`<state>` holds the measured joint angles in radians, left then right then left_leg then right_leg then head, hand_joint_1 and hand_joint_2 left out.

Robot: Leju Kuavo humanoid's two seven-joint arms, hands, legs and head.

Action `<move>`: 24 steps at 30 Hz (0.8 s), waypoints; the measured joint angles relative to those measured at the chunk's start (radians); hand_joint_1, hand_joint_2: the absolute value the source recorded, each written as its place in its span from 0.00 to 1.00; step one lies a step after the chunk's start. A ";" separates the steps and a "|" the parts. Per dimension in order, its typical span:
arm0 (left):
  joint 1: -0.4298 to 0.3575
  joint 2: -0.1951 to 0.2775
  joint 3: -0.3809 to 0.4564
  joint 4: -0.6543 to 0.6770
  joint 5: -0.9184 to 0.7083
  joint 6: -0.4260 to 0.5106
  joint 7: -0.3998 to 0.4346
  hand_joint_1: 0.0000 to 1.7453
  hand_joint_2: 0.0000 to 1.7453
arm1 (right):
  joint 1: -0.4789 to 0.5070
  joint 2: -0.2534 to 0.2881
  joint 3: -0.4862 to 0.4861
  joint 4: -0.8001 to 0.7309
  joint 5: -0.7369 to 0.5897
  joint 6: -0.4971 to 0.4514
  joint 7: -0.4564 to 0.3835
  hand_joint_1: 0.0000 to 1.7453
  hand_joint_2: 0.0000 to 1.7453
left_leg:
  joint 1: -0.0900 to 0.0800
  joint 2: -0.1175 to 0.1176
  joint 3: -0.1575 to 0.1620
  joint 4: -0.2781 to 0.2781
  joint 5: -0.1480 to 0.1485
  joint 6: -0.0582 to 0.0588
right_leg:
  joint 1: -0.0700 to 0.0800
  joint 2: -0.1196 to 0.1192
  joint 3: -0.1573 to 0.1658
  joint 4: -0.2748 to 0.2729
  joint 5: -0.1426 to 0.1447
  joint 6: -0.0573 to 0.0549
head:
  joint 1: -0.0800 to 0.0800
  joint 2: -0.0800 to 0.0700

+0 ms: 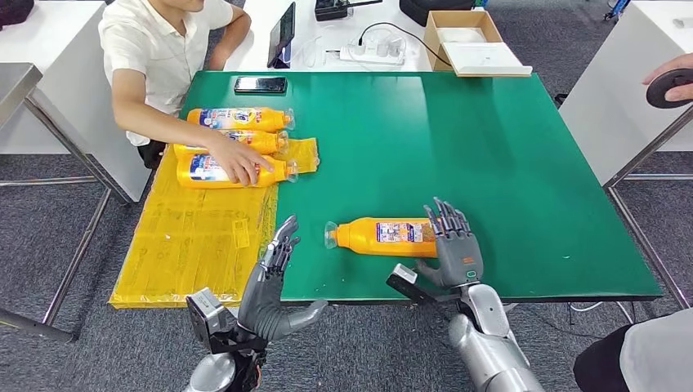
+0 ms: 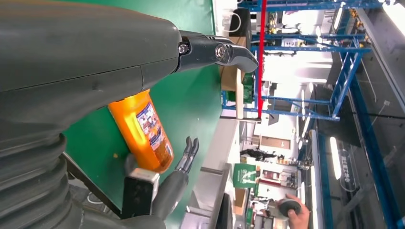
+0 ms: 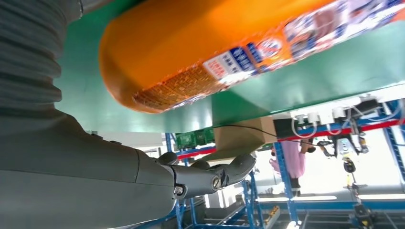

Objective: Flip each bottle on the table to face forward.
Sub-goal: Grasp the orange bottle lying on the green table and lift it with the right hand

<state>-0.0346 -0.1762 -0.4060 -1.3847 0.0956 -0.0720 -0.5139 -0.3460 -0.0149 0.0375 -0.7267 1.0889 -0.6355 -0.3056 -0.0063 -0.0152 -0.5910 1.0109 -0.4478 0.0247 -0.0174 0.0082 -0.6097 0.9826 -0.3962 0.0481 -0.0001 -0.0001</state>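
Right hand (image 1: pixel 454 245) sits at the base end of the lone orange bottle (image 1: pixel 386 237), fingers extended along the bottle's end, thumb out to the side — touching or just beside it, can't tell if it grips. Bottle lies on its side near the front edge of the green table (image 1: pixel 490 147), cap pointing to the left hand (image 1: pixel 274 282), which is open, fingers straight, holding nothing. Far left — three more orange bottles (image 1: pixel 237 145) lie stacked side by side on yellow plastic sheet (image 1: pixel 192 237), a person's hand (image 1: pixel 237 161) resting on them. Black phone (image 1: pixel 260 84) at the table's far edge.
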 joint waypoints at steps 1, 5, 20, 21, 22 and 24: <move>-0.002 0.000 -0.002 0.001 0.000 0.000 0.000 0.00 1.00 | -0.009 -0.001 -0.003 0.012 0.000 0.000 0.001 0.00 1.00 | 0.000 0.000 0.000 0.000 0.000 0.000 | 0.000 0.000 0.000 0.000 0.000 0.000 | 0.000 0.000; -0.007 0.000 -0.004 0.004 0.000 -0.001 0.001 0.00 1.00 | -0.035 -0.004 -0.006 0.054 0.000 0.000 0.005 0.00 1.00 | 0.000 0.000 0.000 0.000 0.000 0.000 | 0.000 0.000 0.000 0.000 0.000 0.000 | 0.000 0.000; -0.042 0.000 -0.033 0.033 0.000 -0.024 0.012 0.00 1.00 | -0.151 -0.006 0.013 0.254 0.051 0.101 0.134 0.00 1.00 | 0.000 0.000 0.001 0.000 0.000 0.000 | 0.000 0.000 0.000 0.000 0.000 -0.001 | 0.000 0.000; -0.043 0.000 -0.035 0.034 0.000 -0.027 0.012 0.00 1.00 | -0.156 -0.005 0.014 0.260 0.047 0.108 0.130 0.00 1.00 | 0.000 0.000 0.001 0.000 0.000 0.000 | 0.000 0.000 0.001 0.000 0.000 -0.001 | 0.000 0.000; -0.045 0.000 -0.037 0.036 0.001 -0.031 0.013 0.00 1.00 | -0.160 -0.005 0.014 0.266 0.042 0.117 0.121 0.00 1.00 | 0.000 0.000 0.001 0.000 0.000 0.000 | 0.000 0.000 0.001 0.000 0.000 -0.001 | 0.000 0.000; -0.051 0.000 -0.041 0.041 0.001 -0.040 0.012 0.00 1.00 | -0.167 -0.006 0.014 0.277 0.033 0.135 0.101 0.00 1.00 | 0.000 0.000 0.002 0.000 0.000 0.000 | 0.000 0.000 0.001 0.000 0.000 -0.001 | 0.000 0.000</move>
<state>-0.0855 -0.1767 -0.4470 -1.3441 0.0962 -0.1124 -0.5017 -0.5129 -0.0205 0.0519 -0.4501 1.1217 -0.5001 -0.2046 -0.0061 -0.0150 -0.5894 1.0110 -0.4477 0.0246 -0.0171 0.0082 -0.6087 0.9826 -0.3957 0.0474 -0.0002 -0.0003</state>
